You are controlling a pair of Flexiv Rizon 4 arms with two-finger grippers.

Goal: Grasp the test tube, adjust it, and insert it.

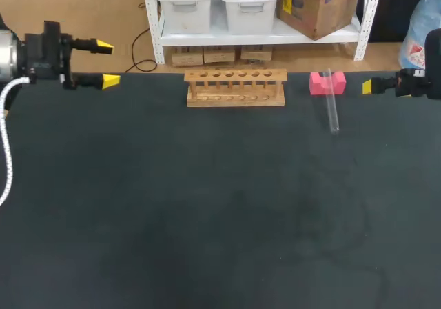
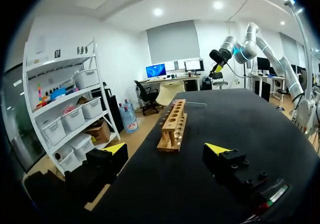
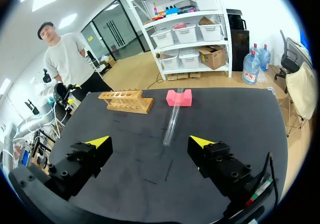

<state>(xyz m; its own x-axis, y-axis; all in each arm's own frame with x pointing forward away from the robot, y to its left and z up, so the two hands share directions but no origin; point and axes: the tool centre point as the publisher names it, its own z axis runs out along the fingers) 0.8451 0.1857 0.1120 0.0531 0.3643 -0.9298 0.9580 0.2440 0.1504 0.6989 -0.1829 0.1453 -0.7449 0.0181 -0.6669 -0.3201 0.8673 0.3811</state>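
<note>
While both arms sit out at the far corners of the counter (image 1: 207,219), the test tube (image 1: 332,109) isn't in either claw. It's leaning in the groove of a pink block (image 1: 326,83) near the far edge, over on the right side, with its near end down on the counter. The left claw (image 1: 107,64) is spread wide with nothing in it, same for the right claw (image 3: 149,142). From the right wrist view the tube (image 3: 172,124) lies straight ahead of the spread fingers, well apart from them, with the pink block (image 3: 179,97) behind it. The wooden rack (image 1: 236,88) stands upright just left of the block, not touching it. From the left claw (image 2: 166,148) the rack (image 2: 173,124) sits dead ahead, between it and the tube.
</note>
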